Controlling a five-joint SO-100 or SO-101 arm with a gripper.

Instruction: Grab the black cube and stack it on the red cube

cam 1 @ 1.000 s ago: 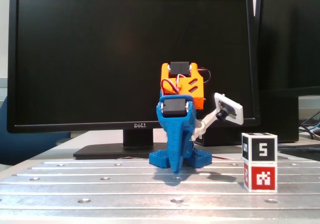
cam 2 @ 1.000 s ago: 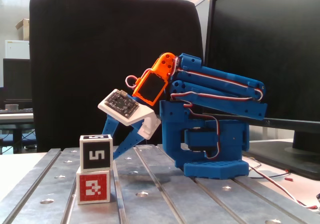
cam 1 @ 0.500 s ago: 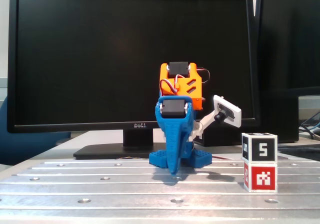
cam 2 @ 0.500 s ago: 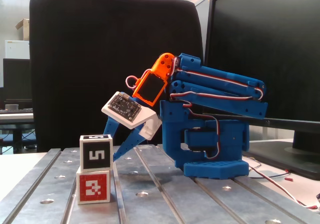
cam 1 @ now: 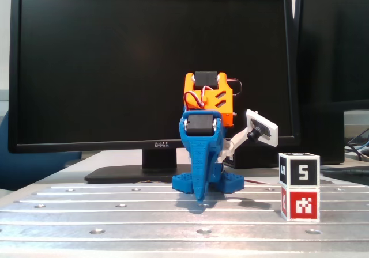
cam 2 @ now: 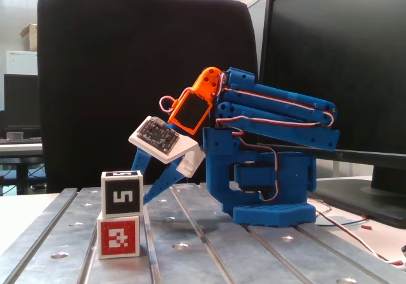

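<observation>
The black cube sits squarely on top of the red cube at the right of the metal table in a fixed view. In the other fixed view the black cube and the red cube stand stacked at the left. The blue gripper points down at the table beside the arm's base, empty. In a fixed view the gripper is just right of and behind the stack. Its two fingers stand a little apart, and one tip is hidden behind the black cube.
The arm is folded low over its blue base. A large monitor stands behind it, and a black chair back is beyond the table. The grooved metal table has screw holes. Cables lie at its right.
</observation>
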